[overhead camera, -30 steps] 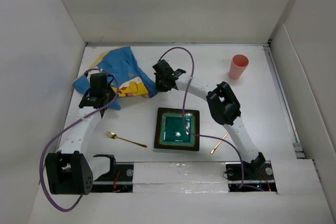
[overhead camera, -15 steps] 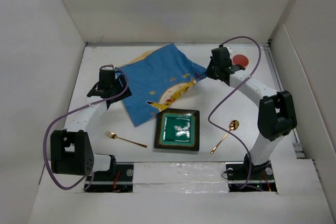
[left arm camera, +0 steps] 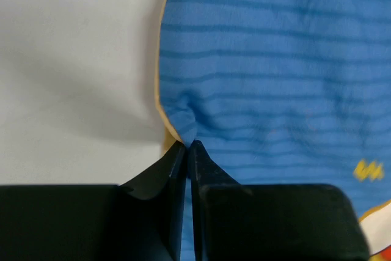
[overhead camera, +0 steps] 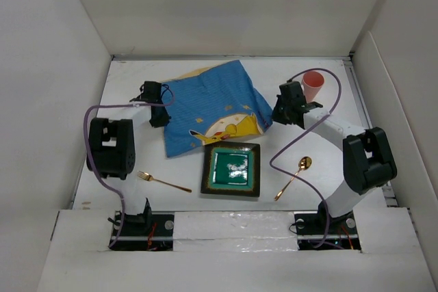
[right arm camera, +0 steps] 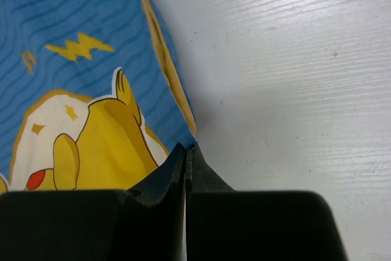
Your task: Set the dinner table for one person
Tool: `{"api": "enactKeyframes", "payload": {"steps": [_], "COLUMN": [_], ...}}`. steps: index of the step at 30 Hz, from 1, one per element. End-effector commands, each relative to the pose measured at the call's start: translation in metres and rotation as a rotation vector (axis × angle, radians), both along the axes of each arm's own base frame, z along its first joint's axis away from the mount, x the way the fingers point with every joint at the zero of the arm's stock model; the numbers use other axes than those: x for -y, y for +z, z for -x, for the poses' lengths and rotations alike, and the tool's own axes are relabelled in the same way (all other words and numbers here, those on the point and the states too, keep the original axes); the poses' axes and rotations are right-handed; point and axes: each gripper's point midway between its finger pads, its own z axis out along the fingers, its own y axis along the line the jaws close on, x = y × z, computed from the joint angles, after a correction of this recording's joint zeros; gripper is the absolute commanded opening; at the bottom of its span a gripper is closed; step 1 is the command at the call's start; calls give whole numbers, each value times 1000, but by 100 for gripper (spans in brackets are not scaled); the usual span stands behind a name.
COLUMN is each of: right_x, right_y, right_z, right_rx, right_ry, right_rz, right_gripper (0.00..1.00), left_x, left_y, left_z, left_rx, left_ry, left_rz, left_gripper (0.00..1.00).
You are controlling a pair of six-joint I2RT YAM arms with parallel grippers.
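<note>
While both arms reach over the white dinner table (overhead camera: 130, 158), a blue striped cloth mat (overhead camera: 209, 97) with a yellow cartoon print lies opened out across the table's far middle, slightly askew. The left gripper (left arm camera: 188, 148) has its jaws pressed together on a puckered bit of the mat's left edge. The right gripper (right arm camera: 185, 150) is closed at the opposite hem and appears to nip it, though the cloth between its tips is hard to make out.

A square green plate (overhead camera: 231, 169) sits on bare table just beside the mat's near edge. A gold fork (overhead camera: 163, 181) lies to its left and a gold spoon (overhead camera: 294, 176) to its right, both apart from it. A pink cup (overhead camera: 312, 85) stands at the far right.

The setting looks barely begun. The mat is being laid, and the plate, cutlery and cup have yet to be arranged on or around it.
</note>
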Motion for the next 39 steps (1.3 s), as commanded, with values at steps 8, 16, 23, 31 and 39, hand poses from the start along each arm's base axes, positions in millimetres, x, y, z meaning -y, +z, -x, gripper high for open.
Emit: {"api": "enactKeyframes", "payload": {"steps": [8, 16, 23, 31, 39], "right_x": [-6, 9, 14, 29, 16], "right_y": [19, 6, 2, 12, 5], "right_z": [11, 29, 29, 39, 49], "right_rx": [43, 17, 3, -5, -41], "right_ry": [-6, -66, -80, -121, -101], "right_rz": [-93, -123, -135, -113, -208], "right_gripper": [0, 0, 12, 61, 64], "left_x": [17, -2, 14, 25, 11], "left_y": [52, 87, 71, 46, 28], "left_z": [-125, -65, 40, 69, 51], "left_rx": [187, 228, 176, 135, 151], "left_ry": [32, 39, 90, 201, 326], "left_rz": [64, 40, 214, 349, 314], "left_gripper": [0, 45, 45, 48, 53]}}
